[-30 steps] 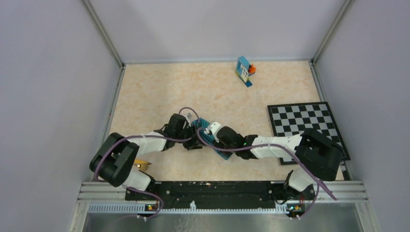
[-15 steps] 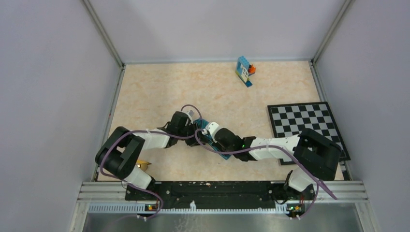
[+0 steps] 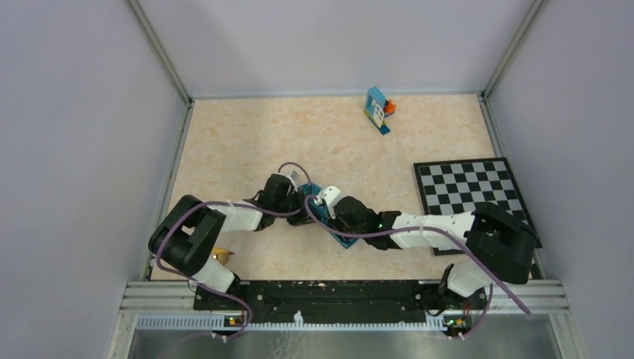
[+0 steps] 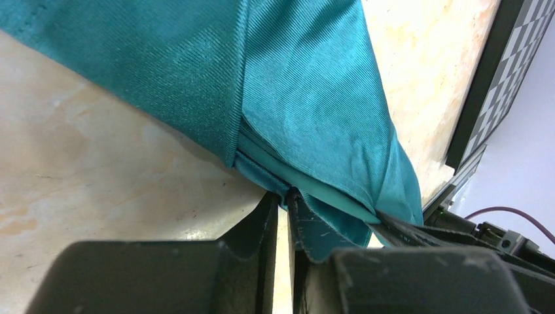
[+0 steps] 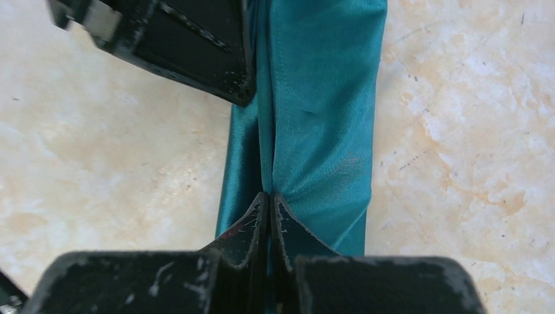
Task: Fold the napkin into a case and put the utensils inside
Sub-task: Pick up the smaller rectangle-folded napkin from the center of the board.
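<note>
At mid-table, the napkin (image 3: 342,238) lies folded into a narrow teal strip, running diagonally between the two arms. Left gripper (image 4: 281,199) has its fingers almost together, nipping the strip's layered edge. Right gripper (image 5: 269,199) is pressed tight on a crease along the strip's length, with the left one's black finger just beyond it. Beneath them the table (image 3: 247,142) is beige, marbled with orange and faintly scuffed. Plain grey-lilac walls (image 3: 82,112) box it in on three sides, and a metal rail (image 3: 336,295) edges the near side. A checkerboard mat (image 3: 467,187) lies at the right, toy blocks (image 3: 379,110) stand by the far wall, and a yellow utensil (image 3: 219,254) peeks out by the left arm's base.
</note>
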